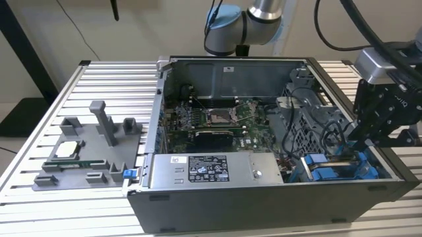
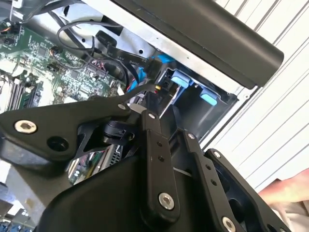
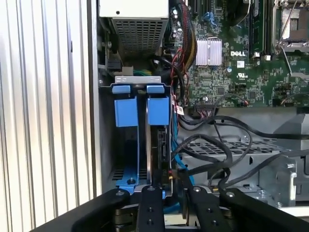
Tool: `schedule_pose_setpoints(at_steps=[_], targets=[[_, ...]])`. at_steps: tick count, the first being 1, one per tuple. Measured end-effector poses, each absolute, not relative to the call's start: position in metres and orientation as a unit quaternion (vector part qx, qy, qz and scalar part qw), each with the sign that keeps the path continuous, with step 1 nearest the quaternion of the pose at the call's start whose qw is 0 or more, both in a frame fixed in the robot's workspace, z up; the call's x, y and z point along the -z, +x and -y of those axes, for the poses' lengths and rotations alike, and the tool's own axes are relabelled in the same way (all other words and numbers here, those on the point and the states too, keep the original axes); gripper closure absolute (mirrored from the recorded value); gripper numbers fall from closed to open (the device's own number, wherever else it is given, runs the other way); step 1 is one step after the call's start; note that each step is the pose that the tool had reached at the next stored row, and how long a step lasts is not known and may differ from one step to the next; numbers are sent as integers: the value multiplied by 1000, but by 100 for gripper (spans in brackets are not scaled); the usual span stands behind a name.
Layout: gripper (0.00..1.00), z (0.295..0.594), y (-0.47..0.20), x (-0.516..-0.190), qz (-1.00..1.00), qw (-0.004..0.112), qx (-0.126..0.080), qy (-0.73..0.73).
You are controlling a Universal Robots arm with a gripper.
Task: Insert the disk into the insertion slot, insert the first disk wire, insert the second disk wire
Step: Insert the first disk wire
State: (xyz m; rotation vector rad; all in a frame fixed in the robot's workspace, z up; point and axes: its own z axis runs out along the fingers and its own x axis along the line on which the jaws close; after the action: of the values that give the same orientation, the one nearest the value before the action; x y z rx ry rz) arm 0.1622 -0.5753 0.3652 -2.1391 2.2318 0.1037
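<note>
One grey moulded plastic fixture tray [image 1: 86,148] lies far out from the black linkage claw [image 1: 366,141], toward the exterior view's left, on the ribbed aluminium table [image 1: 105,74].

Next, closer to the claw, comes the silver labelled power-supply box [image 1: 211,170], smooth sheet metal. The green motherboard [image 1: 211,118] is behind it, matte and densely studded.

Directly under the claw is the grey sheet-metal drive cage with the insertion slot [image 3: 137,79]. The silver hard disk in its bright blue plastic carrier [image 3: 159,130] stands on edge in that slot and appears fully seated. A second blue carrier [image 3: 126,111] is just beside it.

The claw hangs right at the disk's connector end, where a small black plug [image 3: 171,176] and a thin light-blue cable [image 3: 176,162] sit. The claw is open, its fingers apart; I cannot tell whether it is gripping anything.

Loose black rubbery cables [image 3: 217,145] loop just beyond the claw, over the perforated cage top.

Handling, as a judgement:
- The disk is probably dense for its size, rigid and sensitive to shock.
- Its bare metal faces look slippery.
- It is best held by the blue frame's long edges or front tabs, never by the connector pins.
- The wires are limp, so take them at the hard plug.
</note>
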Motion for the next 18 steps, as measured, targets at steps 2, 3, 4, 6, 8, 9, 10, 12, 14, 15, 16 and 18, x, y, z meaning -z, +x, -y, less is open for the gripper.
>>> schedule_pose_setpoints(at_steps=[2, 3, 4, 6, 8, 9, 10, 12, 14, 15, 16, 18], targets=[[0, 575, 162, -369, -721, 24, -34, -691], [0, 575, 162, -372, -721, 24, -34, -691], [0, 575, 162, -374, -721, 24, -34, -691], [0, 575, 162, -379, -721, 24, -34, -691], [0, 575, 162, -384, -721, 24, -34, -691], [0, 575, 162, -385, -721, 24, -34, -691], [0, 575, 162, -385, -721, 24, -34, -691], [0, 575, 162, -385, -721, 24, -33, -691], [0, 575, 162, -385, -721, 24, -33, -691], [0, 575, 162, -385, -721, 24, -33, -691], [0, 575, 162, -385, -721, 24, -33, -691], [0, 575, 163, -385, -721, 24, -33, -691]])
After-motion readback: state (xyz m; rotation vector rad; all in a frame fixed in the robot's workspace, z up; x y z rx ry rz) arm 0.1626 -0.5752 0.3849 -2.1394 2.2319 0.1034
